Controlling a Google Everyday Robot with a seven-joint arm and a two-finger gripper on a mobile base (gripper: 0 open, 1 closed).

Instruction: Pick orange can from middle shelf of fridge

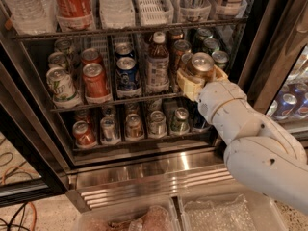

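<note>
My gripper (201,77) is shut on the orange can (200,65), an amber-bronze can with a silver top and pull tab. It holds the can upright at the right front of the middle shelf (115,101), a dark wire rack with white lane holders. The can sits lifted slightly above the rack's front edge. The cream fingers (185,82) clasp both sides of the can. My white arm (255,148) reaches in from the lower right. The fridge (154,177) has a dark frame and a ribbed steel base.
On the middle shelf stand a pale green can (61,84), red cans (95,81), a blue can (127,73), a brown bottle (157,64) and green cans (211,47) behind my gripper. Several cans (134,126) fill the lower rack. Clear bins (216,215) lie below. A door frame (269,57) stands right.
</note>
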